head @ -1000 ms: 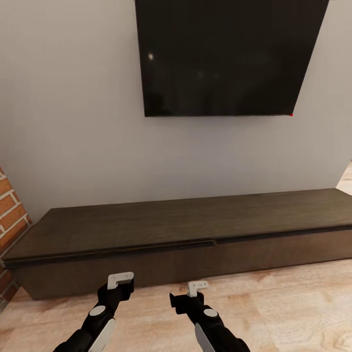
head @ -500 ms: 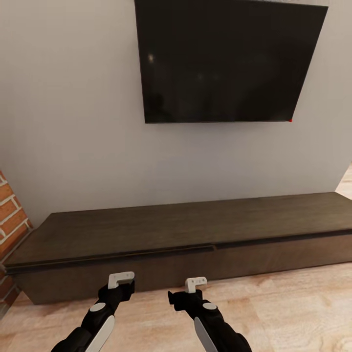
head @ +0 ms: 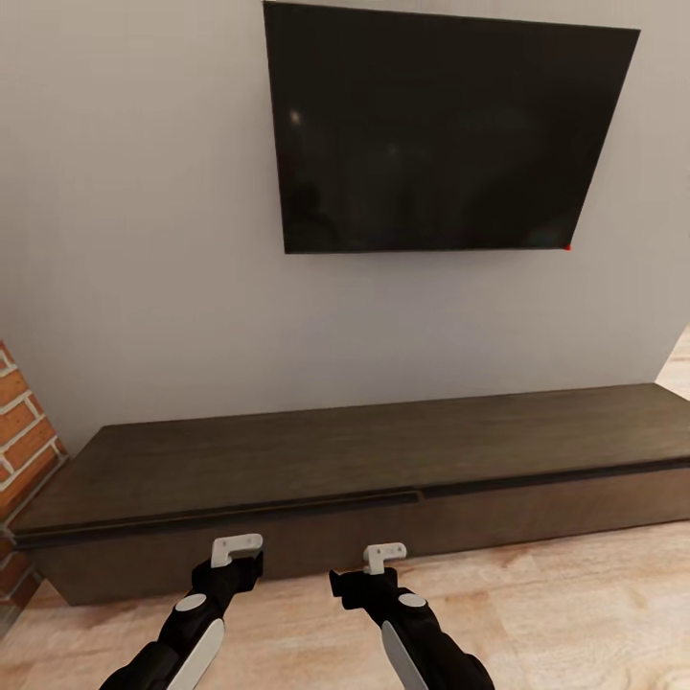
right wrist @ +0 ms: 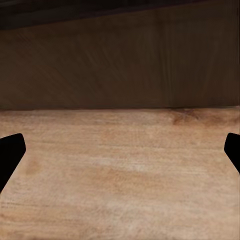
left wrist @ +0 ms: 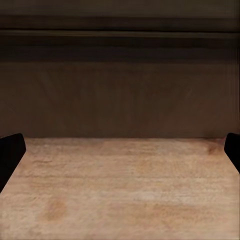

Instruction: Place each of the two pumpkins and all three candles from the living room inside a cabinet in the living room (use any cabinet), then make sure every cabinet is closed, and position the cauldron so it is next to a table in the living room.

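The cabinet (head: 364, 470) runs low and long against the wall, drawer fronts flush, right ahead of both arms. Left gripper (head: 237, 548) and right gripper (head: 384, 554) hang just before its front over the wooden floor (head: 575, 613), fingers spread wide, empty. A dark TV (head: 436, 134) hangs above, brick fireplace (head: 21, 450) at the left.

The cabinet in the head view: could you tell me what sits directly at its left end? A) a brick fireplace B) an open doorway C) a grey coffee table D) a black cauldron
A: red-orange bricks of the fireplace show right against the left end of the long dark-brown cabinet.
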Tool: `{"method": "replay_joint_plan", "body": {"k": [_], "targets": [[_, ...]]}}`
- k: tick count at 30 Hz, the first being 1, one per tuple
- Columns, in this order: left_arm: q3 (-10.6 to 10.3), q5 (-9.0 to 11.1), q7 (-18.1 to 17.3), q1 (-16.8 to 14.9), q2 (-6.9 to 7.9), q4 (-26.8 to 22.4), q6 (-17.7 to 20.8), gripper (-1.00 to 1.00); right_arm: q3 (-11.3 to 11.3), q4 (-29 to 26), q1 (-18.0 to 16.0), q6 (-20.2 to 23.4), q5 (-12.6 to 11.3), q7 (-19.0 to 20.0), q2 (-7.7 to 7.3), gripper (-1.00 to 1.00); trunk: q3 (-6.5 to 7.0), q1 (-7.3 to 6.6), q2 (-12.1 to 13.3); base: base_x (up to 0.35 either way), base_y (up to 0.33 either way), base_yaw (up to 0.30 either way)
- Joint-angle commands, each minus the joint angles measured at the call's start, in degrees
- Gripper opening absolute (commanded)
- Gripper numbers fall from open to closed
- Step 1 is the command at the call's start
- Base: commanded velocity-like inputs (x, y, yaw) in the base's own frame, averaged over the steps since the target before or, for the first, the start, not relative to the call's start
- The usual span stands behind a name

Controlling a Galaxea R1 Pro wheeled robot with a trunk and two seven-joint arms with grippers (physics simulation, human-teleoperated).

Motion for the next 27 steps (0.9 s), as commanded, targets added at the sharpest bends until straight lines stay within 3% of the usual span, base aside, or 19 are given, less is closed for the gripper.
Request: {"method": "replay_joint_plan", "body": {"k": [1,7,20,27], "targets": [[-0.2,0.5,0.5,0.0,0.07,-0.1,0.1,1.00,0.2,-0.1,0.0,0.2,-0.6,-0.5,-0.04,1.00,0.14,-0.23,0.4,0.000,0.000,-0.062],[-0.2,0.5,0.5,0.0,-0.01,0.0,0.1,1.00,0.2,-0.1,0.0,0.0,-0.6,-0.4,-0.07,1.00,1.44,-1.55,2.8,-0.112,0.022,-0.175],[-0.3,0.4,0.6,0.0,-0.07,0.0,0.0,1.00,0.2,0.0,0.1,0.0,-0.7,0.0,-0.87,1.00,4.32,-4.41,8.0,-0.283,0.075,-0.261],[-0.4,0.1,1.1,0.0,-0.14,0.4,0.0,1.00,0.2,0.0,0.1,0.0,-0.7,0.2,-0.97,1.00,5.73,-5.95,10.8,-0.072,0.009,-0.183]]}}
